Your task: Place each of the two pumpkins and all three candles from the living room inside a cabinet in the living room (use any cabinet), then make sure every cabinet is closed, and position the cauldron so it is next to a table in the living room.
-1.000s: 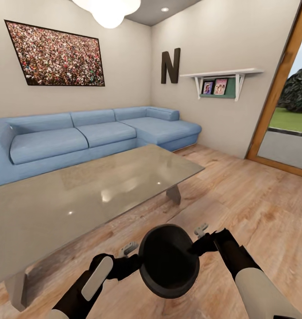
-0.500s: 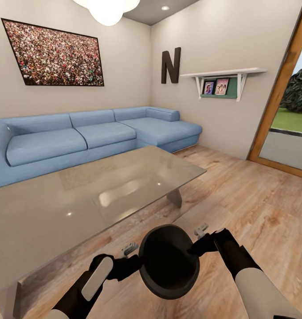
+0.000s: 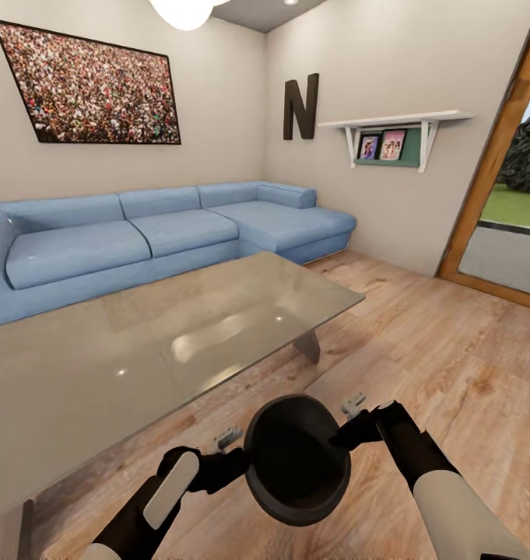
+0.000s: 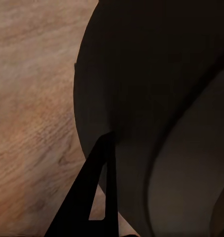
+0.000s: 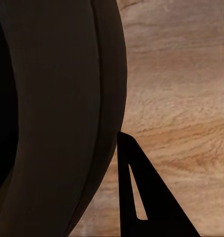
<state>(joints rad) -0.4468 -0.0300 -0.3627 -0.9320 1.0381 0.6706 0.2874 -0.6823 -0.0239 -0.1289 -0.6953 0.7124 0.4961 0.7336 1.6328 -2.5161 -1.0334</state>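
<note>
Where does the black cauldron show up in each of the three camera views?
Head view: the cauldron sits low at centre, between the two pincers, in front of the table.
Left wrist view: its dark belly covers the right and middle.
Right wrist view: its dark wall covers the left.
Shared landmark: the wooden floor beside it.

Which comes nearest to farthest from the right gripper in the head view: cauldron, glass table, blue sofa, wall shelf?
1. Cauldron, against the right gripper, held between both arms.
2. Glass table, ahead-left.
3. Blue sofa, behind the table.
4. Wall shelf, on the far right wall.
</note>
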